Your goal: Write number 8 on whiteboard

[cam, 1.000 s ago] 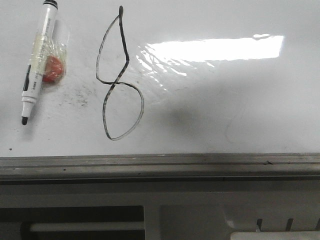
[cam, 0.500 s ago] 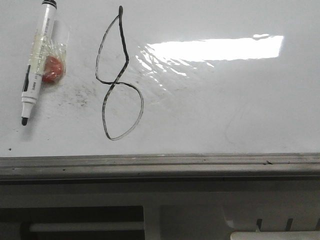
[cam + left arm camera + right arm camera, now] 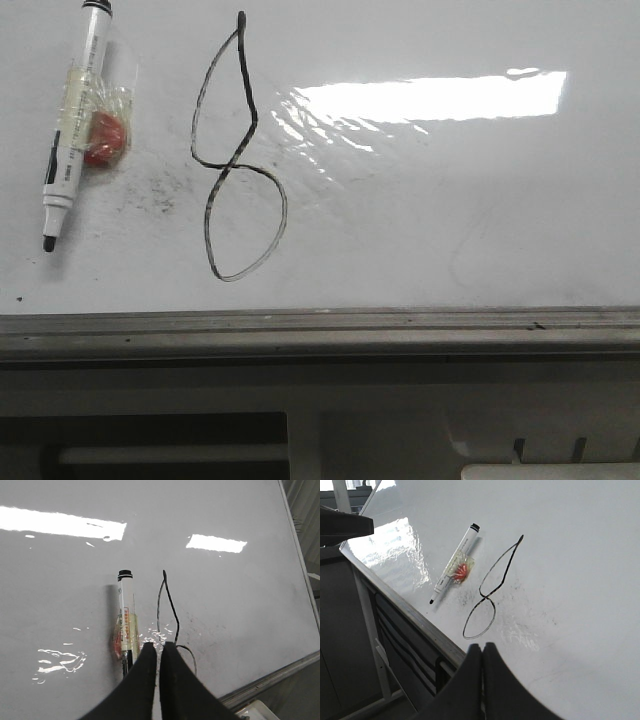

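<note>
A thin black number 8 [image 3: 238,150] is drawn on the glossy whiteboard [image 3: 450,200], with a pointed upper loop and a rounder lower loop. It also shows in the left wrist view [image 3: 167,605] and the right wrist view [image 3: 492,592]. A white marker [image 3: 72,125] with a black tip and a red lump taped to it lies loose on the board, left of the 8. My left gripper [image 3: 159,647] is shut and empty above the board, over the 8's lower part. My right gripper [image 3: 483,648] is shut and empty near the board's front edge. Neither gripper shows in the front view.
A grey metal edge rail [image 3: 320,330] runs along the board's near side, with a dark frame below it. A bright light reflection [image 3: 430,97] lies right of the 8. Faint grey smudges [image 3: 160,190] sit between the marker and the 8.
A faint shadow on the board right of the 8's lower loop has faded away. The marker and the 8 have not moved.
</note>
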Controlling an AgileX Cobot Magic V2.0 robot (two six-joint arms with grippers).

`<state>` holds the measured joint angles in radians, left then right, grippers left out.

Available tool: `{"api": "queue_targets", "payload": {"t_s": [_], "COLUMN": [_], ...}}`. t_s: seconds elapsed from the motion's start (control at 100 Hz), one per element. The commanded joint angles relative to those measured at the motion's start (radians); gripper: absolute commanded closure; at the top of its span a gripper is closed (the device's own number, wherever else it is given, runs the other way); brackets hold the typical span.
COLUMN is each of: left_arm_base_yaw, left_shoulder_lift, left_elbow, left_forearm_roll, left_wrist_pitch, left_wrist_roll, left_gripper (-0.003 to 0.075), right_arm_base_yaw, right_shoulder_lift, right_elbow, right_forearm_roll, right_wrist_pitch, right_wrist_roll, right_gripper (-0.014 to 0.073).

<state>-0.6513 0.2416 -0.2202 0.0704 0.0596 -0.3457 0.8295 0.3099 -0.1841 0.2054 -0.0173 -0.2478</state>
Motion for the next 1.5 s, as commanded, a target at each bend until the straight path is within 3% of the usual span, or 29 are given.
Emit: {"api": "queue_targets", "payload": {"t_s": [0.0, 0.29, 0.4, 0.59, 0.89, 1.11, 1.49], "left_arm_base_yaw": [0.001, 0.035, 0.139, 0.332, 0.602, 0.625, 0.624], "left_shoulder_lift": [0.009, -0.001, -0.056, -0.174, -0.274, -0.274, -0.274], "left_elbow": [-0.028, 0.011, 0.054, 0.137, 0.249, 0.253, 0.253], "left_forearm_roll": [-0.008, -0.008, -0.006, -0.006, -0.008, -0.07, -0.07], "left_wrist_pitch": [-0.073, -0.072, -0.037, 0.046, 0.032, 0.23, 0.203], "left_wrist_roll": [-0.005, -0.005, 0.006, 0.148, 0.303, 0.303, 0.303], "left_gripper": [0.0741, 0.0741, 0.0741, 0.0741, 0.0741, 0.0741, 0.0741], "right_arm_base_yaw": [-0.003, -0.003, -0.003, -0.003, -0.003, -0.003, -0.003], "right_shoulder_lift": [0.005, 0.005, 0.005, 0.005, 0.005, 0.005, 0.005], "right_elbow": [-0.024, -0.024, -0.024, -0.024, -0.024, -0.024, -0.024], "right_forearm_roll": [-0.01, -0.01, -0.01, -0.01, -0.01, -0.01, -0.01], "right_wrist_pitch": [-0.073, -0.073, -0.073, -0.073, -0.073, -0.073, -0.073], "right_wrist_roll": [-0.014, -0.014, -0.014, -0.014, -0.014, -0.014, -0.014], "right_gripper": [0.0657, 0.0657, 0.0657, 0.0657, 0.0657, 0.0657, 0.0657]}}
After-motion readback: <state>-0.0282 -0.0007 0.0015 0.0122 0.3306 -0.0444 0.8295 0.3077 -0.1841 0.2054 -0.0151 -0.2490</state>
